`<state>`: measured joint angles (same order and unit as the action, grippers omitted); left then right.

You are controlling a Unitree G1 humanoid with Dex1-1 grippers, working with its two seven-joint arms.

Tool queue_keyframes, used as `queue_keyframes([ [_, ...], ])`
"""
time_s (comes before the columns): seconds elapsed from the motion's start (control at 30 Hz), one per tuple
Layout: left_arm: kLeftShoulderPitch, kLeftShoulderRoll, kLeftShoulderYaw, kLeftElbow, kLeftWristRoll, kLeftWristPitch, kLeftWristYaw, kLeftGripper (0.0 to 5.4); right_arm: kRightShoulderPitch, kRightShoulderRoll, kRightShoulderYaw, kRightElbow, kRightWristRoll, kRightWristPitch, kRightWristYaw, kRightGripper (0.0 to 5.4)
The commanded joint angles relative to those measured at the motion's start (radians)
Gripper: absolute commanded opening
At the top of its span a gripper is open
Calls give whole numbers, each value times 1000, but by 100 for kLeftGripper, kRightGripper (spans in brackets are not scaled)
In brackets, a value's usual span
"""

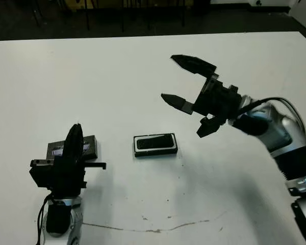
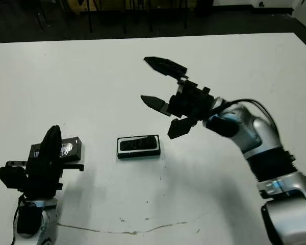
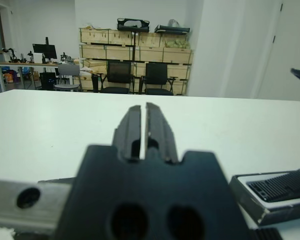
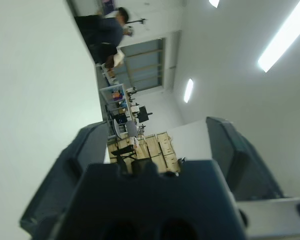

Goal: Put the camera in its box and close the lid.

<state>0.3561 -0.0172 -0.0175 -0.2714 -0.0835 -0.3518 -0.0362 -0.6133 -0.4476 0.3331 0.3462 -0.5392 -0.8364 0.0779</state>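
On the white table (image 1: pixel 143 61) there are 3 small things: 1 box (image 1: pixel 155 145) near the middle, 1 camera (image 1: pixel 156 143) lying inside it, and 1 lid (image 1: pixel 89 147) to the left. Above them are 2 grippers: 1 left gripper (image 1: pixel 73 133), 1 right gripper (image 1: pixel 176 79).

Textured matt camera (image 1: pixel 156 142), glossy-labelled lid (image 1: pixel 86 148), smooth white table (image 1: pixel 117 76).

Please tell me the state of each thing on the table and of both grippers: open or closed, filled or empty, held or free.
box: open, no lid on it, camera lying inside.
camera: seated in the box, dark face up, not held.
lid: flat on the table left of the box, partly hidden by the left gripper.
left gripper: shut, holding nothing.
right gripper: open, empty, raised above the table.
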Motion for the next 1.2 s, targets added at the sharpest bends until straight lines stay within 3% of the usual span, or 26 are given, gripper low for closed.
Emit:
queue_keyframes([
  [0.03, 72, -5, 7, 8, -11, 15, 1, 0, 50, 37, 4, 29, 41, 0, 1, 365],
  [0.37, 65, 8, 17, -14, -4, 44, 2, 0, 142, 109, 17, -18, 9, 62, -10, 181],
  [0.57, 68, 4, 14, -27, 0, 58, 5, 0, 156, 95, 50, -61, 76, 140, 140, 73],
  [0.7, 66, 5, 15, -19, 2, 48, 1, 0, 187, 76, 58, -174, 155, 307, 319, 4],
  [0.9, 73, -1, 12, -33, 18, 66, 15, 0, 220, 83, 47, -260, 232, 492, 444, 2],
  [1.07, 79, 1, 10, -33, 1, 62, 6, 0, 240, 81, 50, -346, 240, 690, 517, 2],
  [1.2, 80, 5, 9, -27, -1, 49, -1, 0, 260, 67, 55, -398, 234, 773, 555, 2],
])
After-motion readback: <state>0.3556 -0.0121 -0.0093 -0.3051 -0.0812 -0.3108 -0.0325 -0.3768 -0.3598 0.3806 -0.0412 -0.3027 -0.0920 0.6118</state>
